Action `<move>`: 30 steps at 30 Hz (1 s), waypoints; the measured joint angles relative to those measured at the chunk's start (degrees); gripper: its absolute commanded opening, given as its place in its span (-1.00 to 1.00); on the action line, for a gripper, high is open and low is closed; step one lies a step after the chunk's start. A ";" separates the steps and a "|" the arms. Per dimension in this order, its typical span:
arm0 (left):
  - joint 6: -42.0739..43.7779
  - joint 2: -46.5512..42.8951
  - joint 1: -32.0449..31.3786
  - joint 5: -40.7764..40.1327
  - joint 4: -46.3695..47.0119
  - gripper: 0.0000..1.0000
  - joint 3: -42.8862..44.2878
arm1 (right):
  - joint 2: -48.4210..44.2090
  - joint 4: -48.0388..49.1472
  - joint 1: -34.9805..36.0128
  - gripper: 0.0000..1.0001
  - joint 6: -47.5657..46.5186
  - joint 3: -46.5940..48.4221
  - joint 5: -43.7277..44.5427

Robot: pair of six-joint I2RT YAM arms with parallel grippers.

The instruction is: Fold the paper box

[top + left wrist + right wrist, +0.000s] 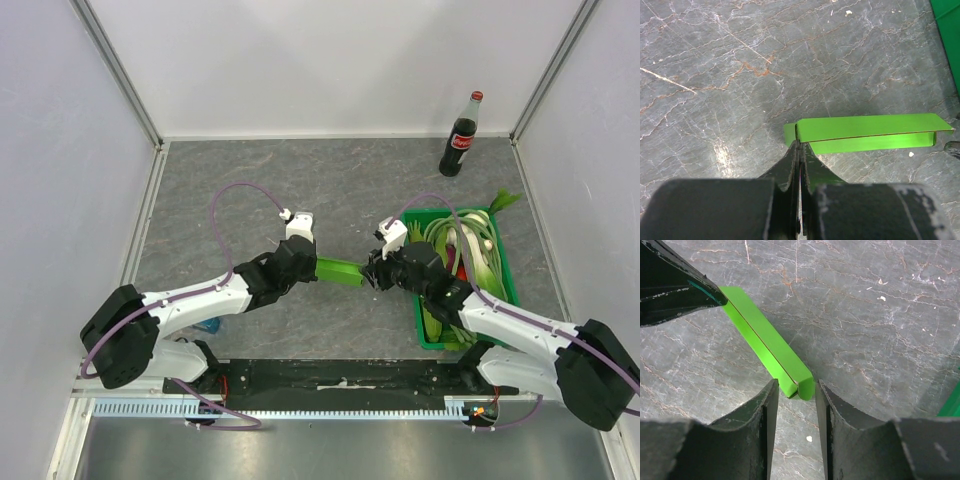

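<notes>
The paper box (338, 270) is a long, open lime-green form lying between the two arms near the table's middle. My left gripper (312, 264) is shut on its left end. In the left wrist view the fingertips (801, 144) pinch a flap of the paper box (865, 132), which runs off to the right. My right gripper (370, 275) is at the other end. In the right wrist view its jaws (796, 383) stand open on either side of the tip of the paper box (765, 340), with a gap on the left side. The left gripper (685, 287) shows at the upper left of that view.
A dark-green crate (505, 270) of vegetables stands at the right, beside the right arm; its edge also shows in the wrist views (947, 30) (954, 405). A cola bottle (461, 135) stands at the back right. A small blue block (207, 324) lies by the left arm's base.
</notes>
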 measured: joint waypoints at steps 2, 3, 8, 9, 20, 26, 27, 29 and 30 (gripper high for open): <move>0.02 0.00 0.00 0.02 -0.02 -0.96 0.00 | 0.37 0.90 0.00 -0.16 -0.04 0.00 0.24; 0.02 0.00 0.00 0.02 -0.02 -0.96 0.00 | 0.50 1.31 0.02 -0.19 -0.04 0.00 0.46; 0.04 0.00 0.00 0.02 -0.02 -0.96 0.00 | 1.18 2.69 0.00 -0.26 -0.07 -0.15 1.42; 0.04 0.00 0.00 0.02 -0.02 -0.96 0.00 | 1.25 2.78 0.00 -0.26 -0.07 -0.26 1.42; 0.15 0.02 0.00 0.02 -0.04 -0.96 0.02 | -1.14 1.55 0.00 -0.23 -0.52 -2.60 1.88; 0.17 0.07 0.00 0.11 -0.20 -0.96 0.15 | 0.92 2.16 0.00 -0.35 -0.94 -2.58 1.84; 0.17 0.07 0.00 0.13 -0.22 -0.96 0.15 | 1.33 2.64 0.00 -0.37 -0.94 -2.58 1.77; 0.17 0.07 -0.02 0.13 -0.26 -0.96 0.17 | 1.79 3.37 0.00 -0.46 -0.92 -2.54 1.77; 0.17 0.07 -0.04 0.13 -0.31 -0.96 0.20 | 1.97 3.63 0.00 -0.49 -0.92 -2.51 1.84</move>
